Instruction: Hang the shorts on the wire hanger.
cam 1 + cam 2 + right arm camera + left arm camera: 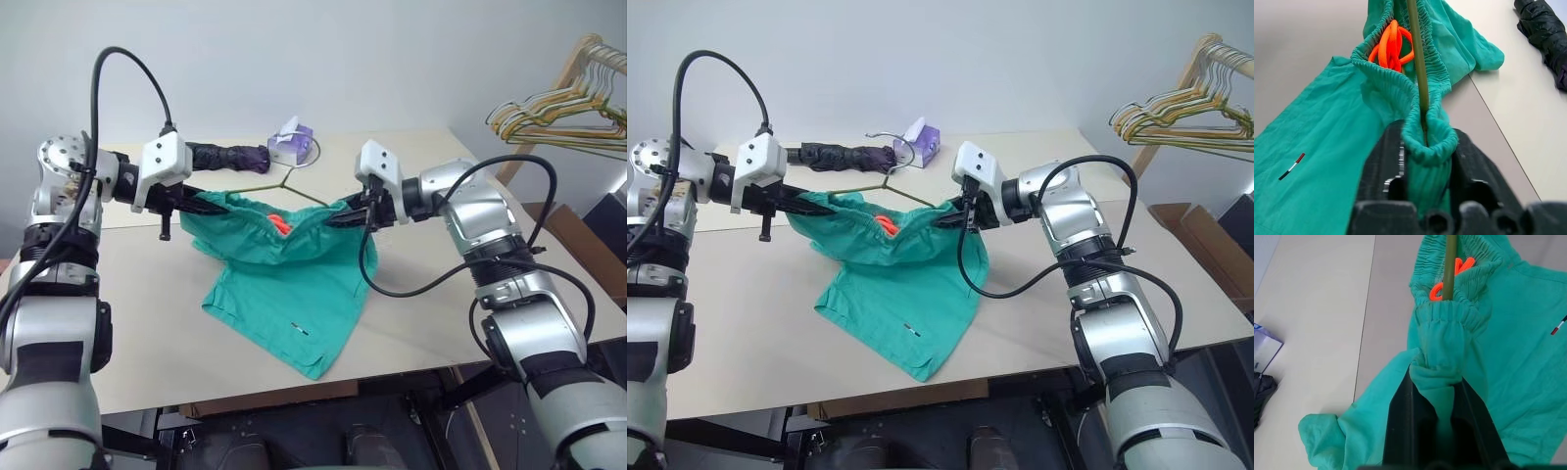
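The lower bar of the wire hanger (294, 182) is covered by the waistband of the shorts (284, 294) along most of its length. The bunch of hangers (563, 108) at the far right is cut off by the picture's edge. The print on the tissue box (291, 143) is too small to be read.

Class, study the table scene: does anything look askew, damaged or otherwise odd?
The shorts hang unevenly: the waistband is stretched between the left gripper and right gripper along the wire hanger, while the legs sag crumpled onto the table. Nothing looks damaged.
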You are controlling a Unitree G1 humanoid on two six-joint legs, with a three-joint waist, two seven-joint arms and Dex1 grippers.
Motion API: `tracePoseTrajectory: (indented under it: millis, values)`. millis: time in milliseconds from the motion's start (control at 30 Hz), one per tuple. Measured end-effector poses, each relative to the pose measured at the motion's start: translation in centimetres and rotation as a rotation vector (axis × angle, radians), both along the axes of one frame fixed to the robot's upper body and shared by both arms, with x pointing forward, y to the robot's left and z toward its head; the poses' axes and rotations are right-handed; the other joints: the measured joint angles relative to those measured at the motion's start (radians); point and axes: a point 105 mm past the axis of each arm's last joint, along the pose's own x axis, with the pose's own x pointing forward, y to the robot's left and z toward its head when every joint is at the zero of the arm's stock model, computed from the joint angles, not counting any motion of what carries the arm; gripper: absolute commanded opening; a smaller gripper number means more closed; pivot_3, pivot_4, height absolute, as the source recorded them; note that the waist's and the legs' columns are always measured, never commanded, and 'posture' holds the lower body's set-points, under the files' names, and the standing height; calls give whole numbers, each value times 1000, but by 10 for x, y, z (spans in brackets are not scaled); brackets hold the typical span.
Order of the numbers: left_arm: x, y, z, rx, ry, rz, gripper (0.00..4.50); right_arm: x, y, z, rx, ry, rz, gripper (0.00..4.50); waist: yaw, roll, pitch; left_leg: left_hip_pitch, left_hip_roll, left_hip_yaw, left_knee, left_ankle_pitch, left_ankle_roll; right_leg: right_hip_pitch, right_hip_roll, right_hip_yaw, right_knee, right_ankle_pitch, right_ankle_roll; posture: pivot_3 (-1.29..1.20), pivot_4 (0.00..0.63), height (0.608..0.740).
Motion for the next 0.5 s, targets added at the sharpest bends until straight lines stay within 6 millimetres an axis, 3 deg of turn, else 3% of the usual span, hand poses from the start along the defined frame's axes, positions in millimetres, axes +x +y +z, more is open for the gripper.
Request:
tracePoseTrajectory:
  millis: [33, 167, 500]
  values:
    - [0, 0, 0, 0, 0, 1, 0, 0, 0, 0, -2, -1, 0, 195, 0, 0, 0, 0, 0, 0, 0, 0, 0, 0, 0, 0, 0, 0, 0, -5, 0, 740]
    - [1, -3, -1, -15, 6, -6, 0, 0, -3, 0, -13, -12, -2, 138, -1, 0, 0, 0, 0, 0, 0, 0, 0, 0, 0, 0, 0, 0, 0, -5, 0, 740]
    - [10, -14, 0, -116, -57, 6, 2764, 2, -8, -6, -30, -8, -41, 126, -3, 0, 0, 0, 0, 0, 0, 0, 0, 0, 0, 0, 0, 0, 0, -29, 0, 740]
